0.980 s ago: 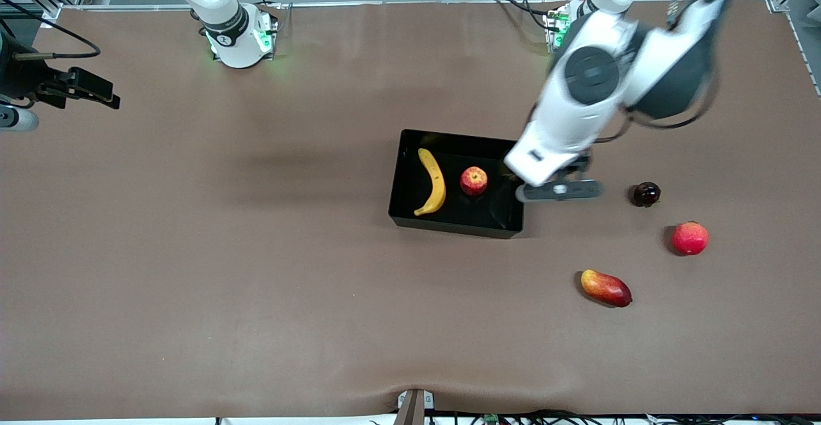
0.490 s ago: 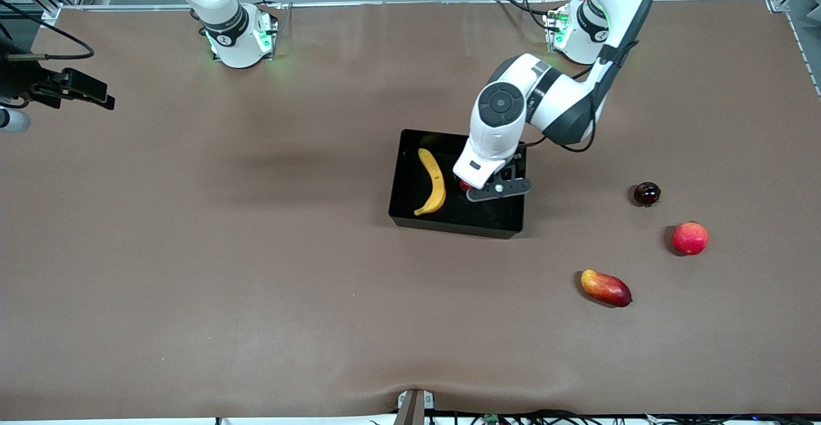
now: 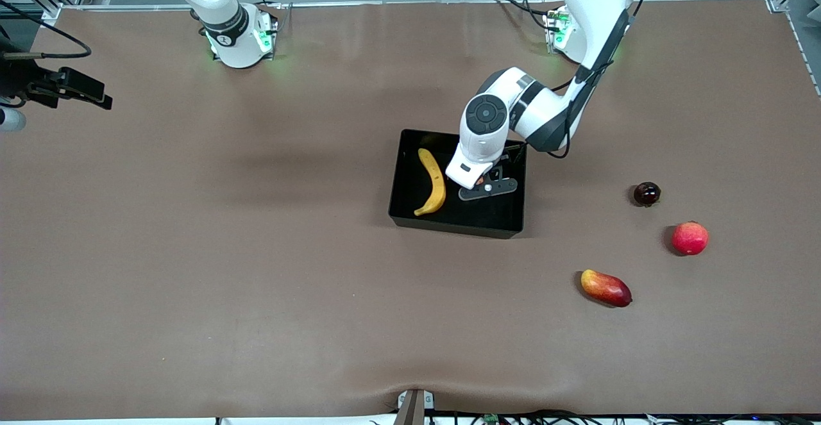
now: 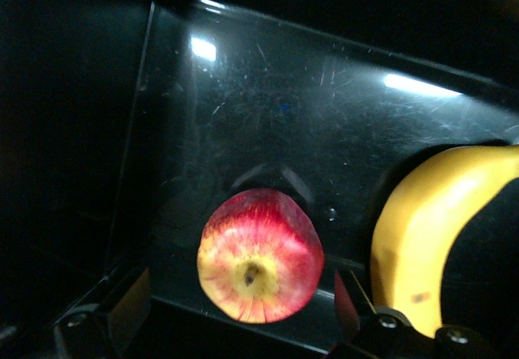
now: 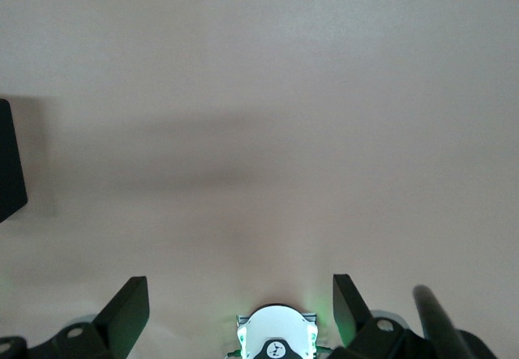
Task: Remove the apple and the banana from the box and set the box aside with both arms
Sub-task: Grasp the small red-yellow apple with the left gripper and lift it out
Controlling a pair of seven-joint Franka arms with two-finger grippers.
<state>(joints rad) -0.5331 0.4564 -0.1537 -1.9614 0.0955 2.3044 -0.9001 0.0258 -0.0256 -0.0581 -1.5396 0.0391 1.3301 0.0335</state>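
Note:
The black box [image 3: 449, 225] sits mid-table. In it lie the yellow banana [image 3: 433, 181] and the small red apple. In the front view the left hand almost hides the apple. My left gripper [image 3: 485, 188] is open above the apple [image 4: 259, 255], its fingers not yet down beside it; neither finger visibly touches it. The left wrist view also shows the banana [image 4: 430, 237] beside the apple and the box floor [image 4: 243, 91]. My right gripper [image 3: 83, 88] waits open and empty above the table edge at the right arm's end, as the right wrist view [image 5: 241, 302] shows.
Toward the left arm's end of the table lie a small dark red fruit [image 3: 646, 193], a plain red round fruit [image 3: 689, 238] and a red-and-yellow mango [image 3: 605, 288], all outside the box. The right wrist view shows bare brown table and the right arm's base [image 5: 274, 341].
My left arm has swung from beside the box's end to over the apple and come down toward the box. The right gripper has hardly moved. The fruits have not moved.

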